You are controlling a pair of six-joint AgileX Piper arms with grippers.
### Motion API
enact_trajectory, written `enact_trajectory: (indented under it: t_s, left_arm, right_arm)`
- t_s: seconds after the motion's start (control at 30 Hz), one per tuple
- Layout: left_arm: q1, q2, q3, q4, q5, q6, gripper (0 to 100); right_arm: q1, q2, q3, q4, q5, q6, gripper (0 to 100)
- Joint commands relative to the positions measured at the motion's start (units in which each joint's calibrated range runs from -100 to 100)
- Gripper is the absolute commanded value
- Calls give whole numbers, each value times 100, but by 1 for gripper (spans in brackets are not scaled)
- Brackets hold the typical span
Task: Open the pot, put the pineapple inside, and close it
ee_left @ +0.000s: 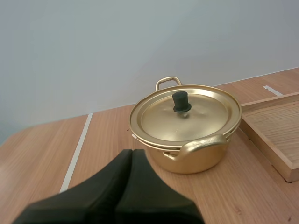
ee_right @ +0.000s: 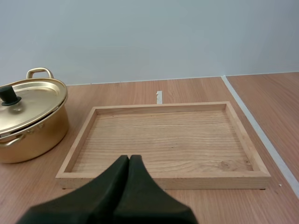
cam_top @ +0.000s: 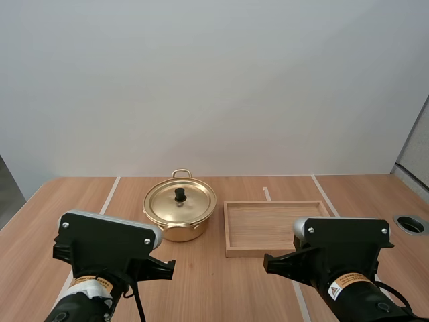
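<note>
Pot [ee_right: 32, 135] cut by the right wrist view's edge, tray [ee_left: 275, 135] cut by the left wrist view's edge, pot's inside hidden under lid [cam_top: 194, 202]

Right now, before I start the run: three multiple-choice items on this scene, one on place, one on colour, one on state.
1. Where is the wooden tray relative to the pot?
A) to its right, apart
B) under it
C) inside it

2. What colour is the knob on the lid?
A) red
B) black
C) gold

3. What state are the left pincer and right pincer in?
A) both open
B) both shut on nothing
C) left one holding fruit

Answers:
1 A: a gap shows between tray and pot.
2 B: the knob is dark against the gold lid.
3 B: each pair of fingers lies together as one wedge.
</note>
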Motion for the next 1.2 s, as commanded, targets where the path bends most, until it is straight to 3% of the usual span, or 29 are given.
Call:
enact_trajectory:
  t_s: [0.0, 0.5, 0.77, 1.17]
  left_arm:
    - [-9, -38, 13, 35, -16, -60, 0]
    - [-9, -38, 13, -2, -16, -202, 0]
    - [-9, -38, 13, 441, -194, -1295, 0]
    - [-9, -38, 13, 519, -194, -1376, 0]
  right_arm:
    - [15, -44, 0, 3, -69, 15, 0]
    - [15, -44, 0, 3, -69, 15, 0]
    - [15, -44, 0, 3, -69, 15, 0]
    - [15, -44, 0, 3, -69, 15, 0]
